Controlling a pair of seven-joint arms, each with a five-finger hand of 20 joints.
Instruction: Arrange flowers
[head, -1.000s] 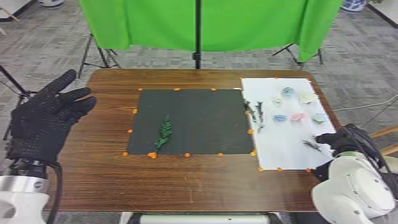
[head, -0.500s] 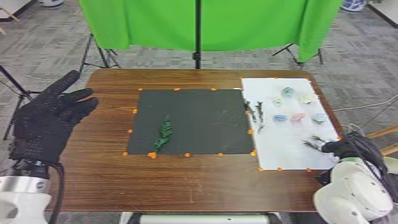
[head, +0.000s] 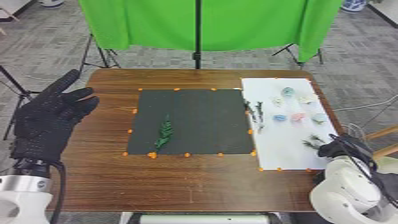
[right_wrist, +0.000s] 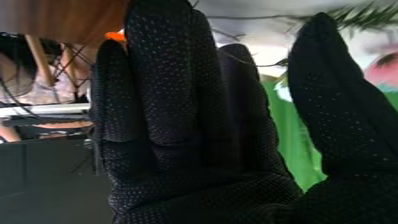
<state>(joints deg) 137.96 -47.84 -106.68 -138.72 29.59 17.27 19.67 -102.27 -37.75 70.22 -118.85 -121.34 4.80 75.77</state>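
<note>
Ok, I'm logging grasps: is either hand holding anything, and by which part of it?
Nothing is held: the left hand is empty, and the right hand is open beside the thin dark-green sprigs.

You see a brown, wood-grained table (head: 178, 185), dark grey mat (head: 209, 117), white sheet (head: 282, 145), green sprig (head: 165, 132), pink flower (head: 297, 117), blue flower (head: 280, 118) and bright green cloth (head: 160, 25)

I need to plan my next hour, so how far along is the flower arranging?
Seemingly early. Done: one green leafy sprig lies on the dark grey rectangular mat. In hand: apparently nothing; the black-gloved right hand is open beside thin dark-green sprigs. Left: those, more sprigs and the small pastel blossoms still on the white sheet.
</note>
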